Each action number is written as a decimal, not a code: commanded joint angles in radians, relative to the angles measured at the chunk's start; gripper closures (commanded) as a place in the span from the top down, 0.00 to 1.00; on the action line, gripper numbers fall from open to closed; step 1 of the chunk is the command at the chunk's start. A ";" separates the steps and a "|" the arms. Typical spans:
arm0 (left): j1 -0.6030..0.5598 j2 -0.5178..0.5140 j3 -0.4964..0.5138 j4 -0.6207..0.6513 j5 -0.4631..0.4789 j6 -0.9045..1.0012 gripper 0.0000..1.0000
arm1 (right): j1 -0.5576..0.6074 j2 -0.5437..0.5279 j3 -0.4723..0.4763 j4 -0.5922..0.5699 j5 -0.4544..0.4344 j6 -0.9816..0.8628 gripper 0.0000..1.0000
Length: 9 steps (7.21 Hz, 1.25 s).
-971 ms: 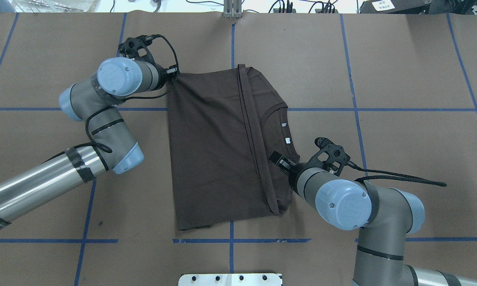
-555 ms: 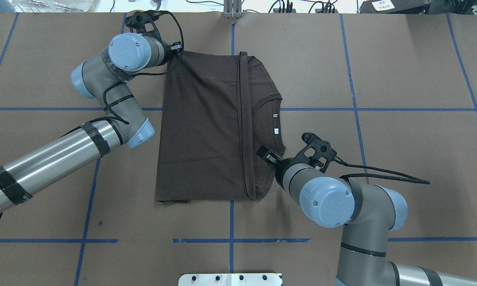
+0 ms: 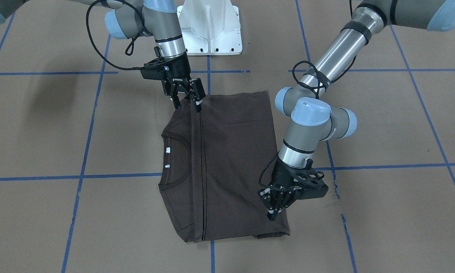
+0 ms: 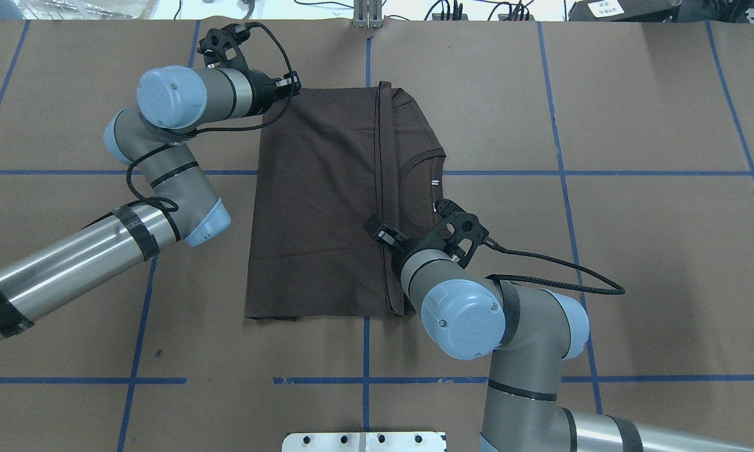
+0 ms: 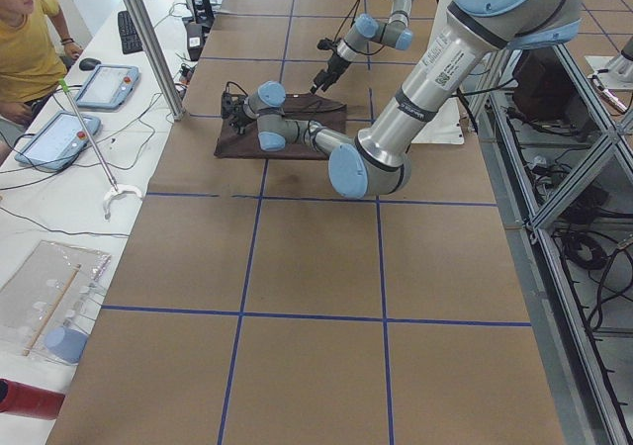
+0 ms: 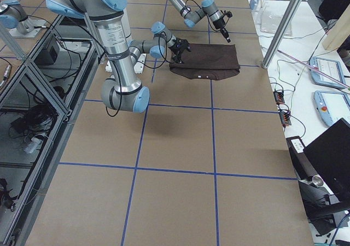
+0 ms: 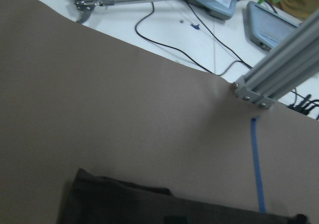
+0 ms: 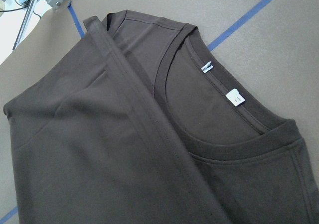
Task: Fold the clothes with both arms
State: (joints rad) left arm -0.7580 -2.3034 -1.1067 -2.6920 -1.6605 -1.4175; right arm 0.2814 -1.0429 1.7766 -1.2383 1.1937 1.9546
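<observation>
The dark grey-brown T-shirt lies folded flat on the table, collar and white neck tags showing to the right of a doubled hem band. It also shows in the front view. My left gripper stands at the shirt's far left corner; in the front view its fingertips are shut, and the left wrist view shows the shirt's edge lying loose below. My right gripper is open and empty, a little above the hem band near the robot's side.
Brown paper with blue tape lines covers the table. The white bolted pedestal stands at the robot's edge. An aluminium post and cables sit at the far edge. An operator and tablets are beyond it.
The shirt was dragged away from the robot and to the left, then came to rest. My right gripper left the shirt's right edge and moved left over the hem band. My left arm's elbow swung left.
</observation>
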 commanded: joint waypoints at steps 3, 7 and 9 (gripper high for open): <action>-0.001 0.074 -0.079 -0.032 -0.019 -0.015 1.00 | -0.004 0.111 -0.052 -0.271 0.173 -0.541 0.97; -0.006 0.076 -0.079 -0.023 -0.061 -0.020 0.99 | -0.019 0.127 -0.065 -0.418 0.233 -0.700 0.94; -0.006 0.075 -0.079 -0.023 -0.061 -0.021 0.99 | -0.019 0.119 -0.068 -0.429 0.242 -0.708 0.95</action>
State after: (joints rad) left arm -0.7638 -2.2279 -1.1857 -2.7153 -1.7214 -1.4380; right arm 0.2631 -0.9217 1.7117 -1.6580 1.4315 1.2517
